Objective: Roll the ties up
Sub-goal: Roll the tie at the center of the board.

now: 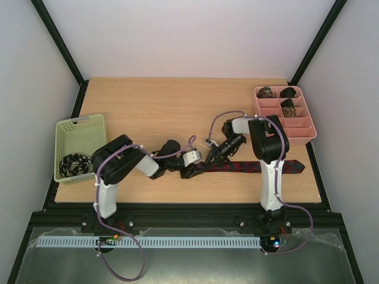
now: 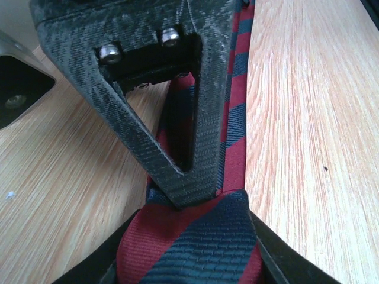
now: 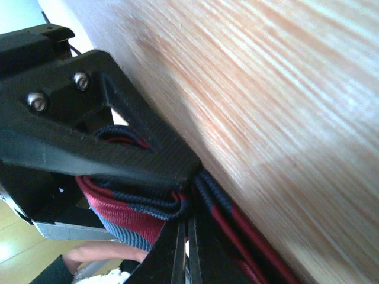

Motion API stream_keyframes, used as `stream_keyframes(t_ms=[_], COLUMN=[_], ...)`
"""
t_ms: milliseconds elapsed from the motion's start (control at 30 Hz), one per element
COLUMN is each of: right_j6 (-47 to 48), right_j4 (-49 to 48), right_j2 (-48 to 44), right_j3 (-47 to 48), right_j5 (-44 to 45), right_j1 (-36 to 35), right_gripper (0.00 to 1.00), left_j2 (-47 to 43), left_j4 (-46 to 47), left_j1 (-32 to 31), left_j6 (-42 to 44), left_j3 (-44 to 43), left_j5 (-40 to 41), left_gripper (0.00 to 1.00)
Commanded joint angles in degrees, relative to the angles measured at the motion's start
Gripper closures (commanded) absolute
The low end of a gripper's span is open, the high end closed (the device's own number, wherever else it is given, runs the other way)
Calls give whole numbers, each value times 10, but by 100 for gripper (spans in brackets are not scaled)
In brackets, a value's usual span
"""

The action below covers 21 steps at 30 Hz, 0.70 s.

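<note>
Near the front edge of the table (image 1: 177, 106), the dark red, navy-striped tie (image 1: 251, 167) lies stretched flat, its left end clamped by both the left gripper (image 1: 195, 171) and the right gripper (image 1: 211, 158), fingers pressed tight on folded fabric.

Soft, even light is filling the top view. In the right wrist view the table (image 3: 284, 118) is blurring and glaring at upper right; the left wrist view's tie (image 2: 195, 242) is showing sharp.
</note>
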<state>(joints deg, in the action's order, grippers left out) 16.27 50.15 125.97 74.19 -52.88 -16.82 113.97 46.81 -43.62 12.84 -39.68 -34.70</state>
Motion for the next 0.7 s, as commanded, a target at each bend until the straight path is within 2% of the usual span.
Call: stream_keyframes(t_ms=[0, 67, 133, 333, 500, 667], right_j6=[-13, -7, 2, 27, 11, -25], right_j4=[-45, -18, 13, 122, 137, 89], right_j2=[19, -2, -25, -62, -57, -42], right_j3=[-4, 6, 13, 41, 46, 33], right_j5=[130, 125, 112, 53, 8, 18], right_j1=[-3, 2, 12, 21, 10, -14], right_gripper=[99, 95, 84, 61, 59, 60], left_j2=[2, -7, -12, -18, -16, -15], left_j4=[-67, -113, -156, -237, -261, -263], left_j1=[-20, -21, -21, -23, -28, -32], left_j6=[55, 73, 97, 124, 127, 123], left_j3=[-14, -17, -15, -17, -29, -36], left_j5=[32, 68, 99, 140, 151, 151], left_gripper=[67, 73, 75, 76, 76, 76])
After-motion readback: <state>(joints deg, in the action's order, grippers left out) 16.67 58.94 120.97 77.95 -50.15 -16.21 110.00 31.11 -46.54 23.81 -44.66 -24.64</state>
